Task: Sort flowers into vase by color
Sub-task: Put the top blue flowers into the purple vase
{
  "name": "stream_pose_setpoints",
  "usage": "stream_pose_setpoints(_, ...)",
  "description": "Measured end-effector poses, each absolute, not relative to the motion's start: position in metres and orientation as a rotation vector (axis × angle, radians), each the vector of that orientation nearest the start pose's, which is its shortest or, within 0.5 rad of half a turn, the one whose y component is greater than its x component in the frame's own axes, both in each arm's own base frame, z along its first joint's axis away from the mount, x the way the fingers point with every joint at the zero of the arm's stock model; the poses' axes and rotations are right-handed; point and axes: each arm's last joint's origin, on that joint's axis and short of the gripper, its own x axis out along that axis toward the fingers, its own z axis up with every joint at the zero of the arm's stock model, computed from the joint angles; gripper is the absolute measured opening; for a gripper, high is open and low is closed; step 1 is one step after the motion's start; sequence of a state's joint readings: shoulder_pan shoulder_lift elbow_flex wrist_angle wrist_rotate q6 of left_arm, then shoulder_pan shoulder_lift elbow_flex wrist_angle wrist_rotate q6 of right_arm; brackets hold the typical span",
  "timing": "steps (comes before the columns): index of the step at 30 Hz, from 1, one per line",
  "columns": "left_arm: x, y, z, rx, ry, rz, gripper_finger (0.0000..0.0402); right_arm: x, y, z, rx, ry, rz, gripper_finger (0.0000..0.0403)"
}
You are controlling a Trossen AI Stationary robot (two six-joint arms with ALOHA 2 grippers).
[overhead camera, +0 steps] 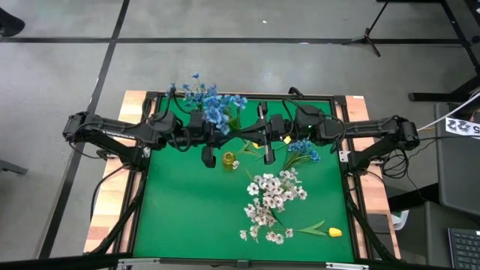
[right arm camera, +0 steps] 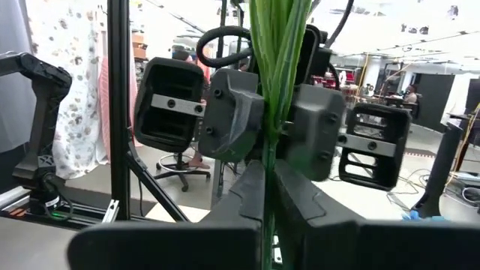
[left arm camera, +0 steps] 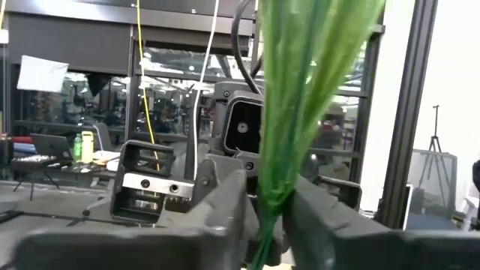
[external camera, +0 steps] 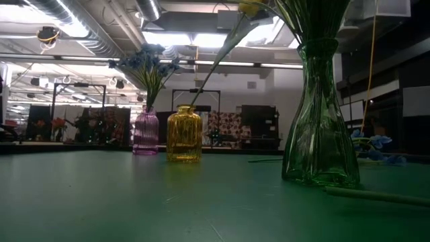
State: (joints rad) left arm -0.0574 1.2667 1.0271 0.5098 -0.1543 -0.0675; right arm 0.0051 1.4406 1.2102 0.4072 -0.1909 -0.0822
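Your left gripper (left arm camera: 264,214) has its two dark fingers (left arm camera: 217,202) pinched on a bunch of thin green stems (left arm camera: 300,90) that rise between them. Just behind it you face the right gripper (left arm camera: 244,127), with the room beyond.

green mat (overhead camera: 187,217), blue flowers (overhead camera: 214,103), white flowers (overhead camera: 271,196), a yellow bud (overhead camera: 334,232), pink, amber and green vases.

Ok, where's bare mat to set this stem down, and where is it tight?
Free: the left half of the green mat, between its left edge and the white flowers, in front of the yellow vase. Crowded: the mat's back strip, where left pincer and right pincer meet on one green stem beside the blue flowers; loose blue sprigs lie right.
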Motion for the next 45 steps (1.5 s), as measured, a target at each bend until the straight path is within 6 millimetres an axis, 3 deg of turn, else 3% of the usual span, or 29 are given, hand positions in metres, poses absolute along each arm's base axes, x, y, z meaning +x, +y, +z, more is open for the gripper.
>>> stream_pose_setpoints(5,0.286,-0.012,0.38,-0.081,-0.265,0.097,0.0012,0.333,0.007,0.382,-0.098,-0.156,0.19,0.0034)
stream_pose_setpoints(10,0.286,-0.011,0.38,-0.081,-0.258,0.139,0.0023,0.333,0.007,0.38,-0.11,-0.125,0.194,0.0089)
stream_pose_setpoints(16,0.284,-0.011,0.382,-0.07,-0.268,0.146,0.0009,0.328,0.008,0.382,-0.129,-0.114,0.219,0.0141)
stream_pose_setpoints(24,0.255,-0.008,0.397,-0.039,-0.239,0.259,0.0007,0.289,0.0,0.406,-0.196,-0.092,0.214,0.0158)
stream_pose_setpoints(30,0.23,-0.038,0.399,0.046,-0.137,0.383,0.0007,0.251,0.0,0.427,-0.23,-0.107,0.165,0.0158)
stream_pose_setpoints(38,0.213,-0.085,0.369,0.097,0.108,0.501,0.0007,0.227,-0.002,0.432,-0.248,-0.06,0.091,0.0159)
stream_pose_setpoints(45,0.195,-0.103,0.313,0.026,0.16,0.634,0.0007,0.229,-0.002,0.426,-0.243,0.002,0.099,0.0159)
